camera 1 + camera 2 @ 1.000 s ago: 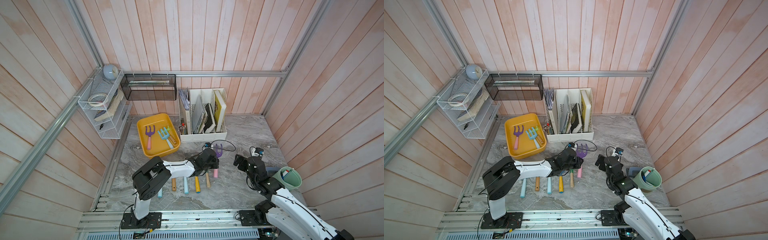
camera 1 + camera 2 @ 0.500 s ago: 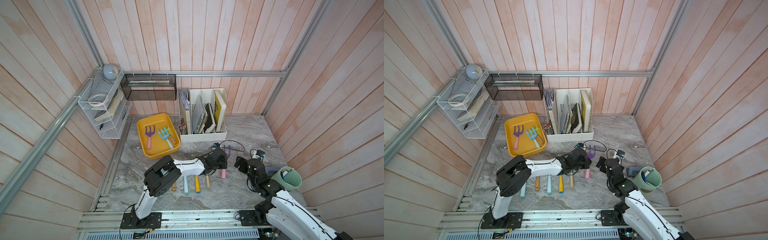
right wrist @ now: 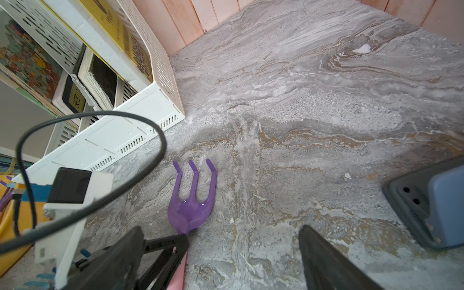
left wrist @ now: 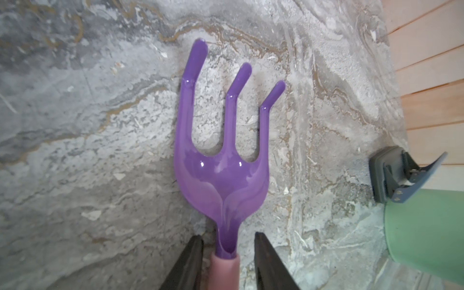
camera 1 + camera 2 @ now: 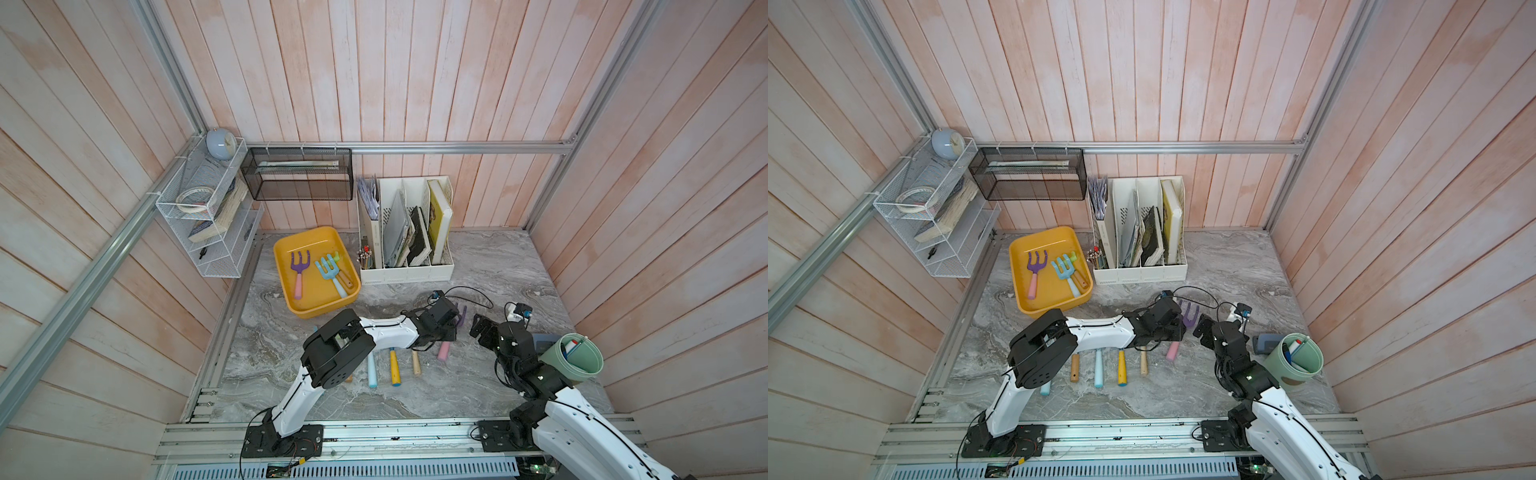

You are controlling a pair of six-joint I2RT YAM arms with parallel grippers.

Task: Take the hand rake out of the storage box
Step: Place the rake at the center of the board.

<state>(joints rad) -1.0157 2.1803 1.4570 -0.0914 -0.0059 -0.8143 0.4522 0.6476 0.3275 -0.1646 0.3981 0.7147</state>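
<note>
Marble table point(image 5: 490, 266): bare on the far and right sides of the middle. White file rack point(image 5: 405, 274) stands at the far wall. Yellow storage box point(image 5: 320, 297) sits left of it, with a second purple rake point(image 5: 300, 266) inside. Left gripper point(image 4: 227, 236): fingers slightly apart, straddling the neck of the hand rake point(image 4: 223, 180) with a gap on each side. Right gripper point(image 3: 221, 227): spread wide, empty, just right of the prongs. The hand rake lies on the table outside the box, long axis near-to-far, prongs far, pink handle near.
</note>
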